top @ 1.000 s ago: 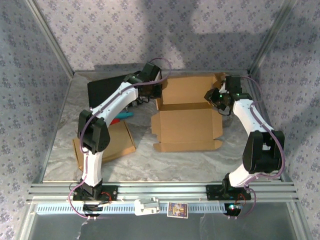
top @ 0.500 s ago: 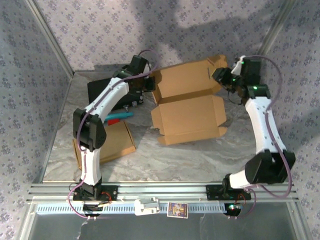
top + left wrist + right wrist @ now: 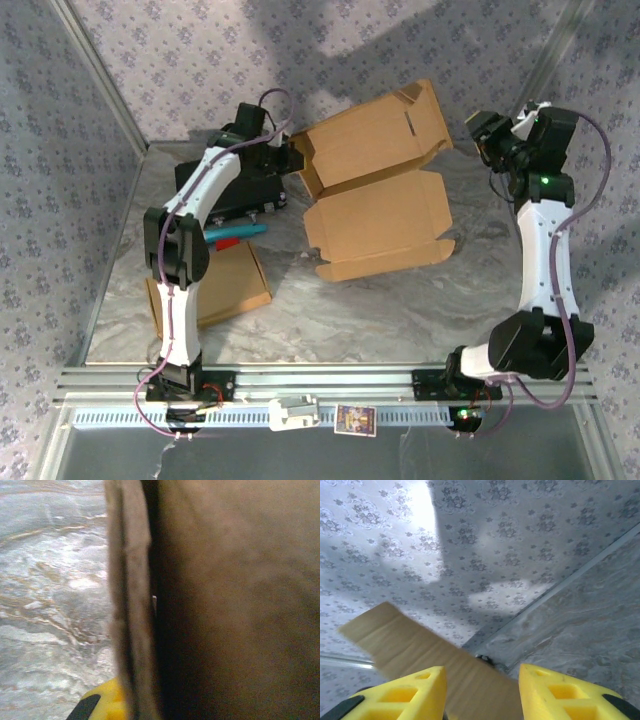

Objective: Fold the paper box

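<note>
Two claws flank the box (image 3: 375, 190), and the coming move turns on the gap at its right end. The left claw (image 3: 288, 155) is clenched on the box's left edge, and the card runs away from it to its right; in its wrist view that edge stands upright just past one yellow finger (image 3: 100, 705). The right claw (image 3: 486, 130) hangs released, jaws apart with nothing between them; the box lies to its left, near but not touching, and through its own camera the card shows as a tan strip beyond the fingers (image 3: 400, 695), slanting from upper left to lower right. The box's far panel tilts up off the table (image 3: 350, 310), joined along a crease to the near panel, which rests on the table; the long axis runs from claw to claw, a little skewed, with the right end farther back. The left claw is the nearer, being in contact; the right is a short reach off the end flap. I judge the fold to be at an early stage; the next move likely calls for the right claw to travel left with its jaws across the card's edge; the panel may swing, since only one pinch holds it.
</note>
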Robot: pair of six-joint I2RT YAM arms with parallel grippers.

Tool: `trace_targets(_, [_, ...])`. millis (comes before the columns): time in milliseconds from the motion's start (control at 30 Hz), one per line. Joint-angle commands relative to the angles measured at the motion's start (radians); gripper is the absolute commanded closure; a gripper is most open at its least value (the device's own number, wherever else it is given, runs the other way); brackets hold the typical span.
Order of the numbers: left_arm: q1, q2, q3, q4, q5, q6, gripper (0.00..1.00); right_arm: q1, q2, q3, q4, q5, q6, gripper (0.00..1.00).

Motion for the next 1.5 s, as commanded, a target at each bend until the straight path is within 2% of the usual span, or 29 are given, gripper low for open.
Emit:
trace_targets(0, [0.009, 0.028, 0.052, 0.055, 0.202, 0.013, 1.0, -0.003, 0.043, 0.047, 0.055, -0.143, 0.038, 0.52])
trace_targets(100, [0.011, 0.04, 0.043, 0.081, 0.256, -0.001, 1.0, 0.011, 0.039, 0.05, 0.075, -0.18, 0.025, 0.51])
trace_targets(267, [0.011, 0.056, 0.03, 0.087, 0.256, -0.015, 1.0, 0.065, 0.036, 0.085, 0.126, -0.236, -0.016, 0.48])
trace_targets(633, [0.008, 0.066, 0.036, 0.068, 0.226, -0.013, 1.0, 0.135, 0.059, 0.128, 0.004, -0.227, -0.139, 0.48])
trace_targets(1000, [-0.012, 0.066, 0.056, 0.053, 0.191, -0.011, 1.0, 0.2, 0.066, 0.212, -0.271, -0.021, -0.394, 0.49])
trace_targets(1233, [-0.025, 0.062, 0.062, 0.037, 0.176, -0.004, 1.0, 0.249, 0.073, 0.233, -0.344, 0.077, -0.459, 0.49])
trace_targets(1467, [-0.036, 0.042, 0.064, 0.016, 0.141, 0.006, 1.0, 0.321, 0.094, 0.304, -0.462, 0.302, -0.552, 0.5])
